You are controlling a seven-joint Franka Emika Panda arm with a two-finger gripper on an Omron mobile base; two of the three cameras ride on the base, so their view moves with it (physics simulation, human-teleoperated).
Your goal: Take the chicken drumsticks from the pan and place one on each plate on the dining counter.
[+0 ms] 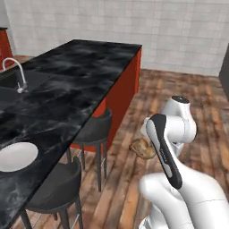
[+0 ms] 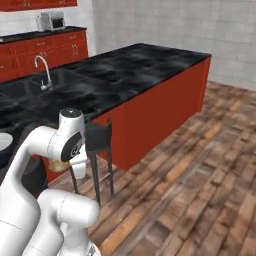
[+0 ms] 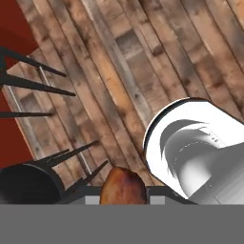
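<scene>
Already the jaws pinch a drumstick [image 3: 123, 187], carried low beside the stools [image 1: 89, 129]. Light but glossy, likely slippery; gripping its lumpy middle seems safest.

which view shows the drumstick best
The hand view: the drumstick sits close and golden-brown at its bottom edge. The left base view shows it smaller, beside the arm above the wood floor. The right base view shows just a sliver under the arm.
</scene>
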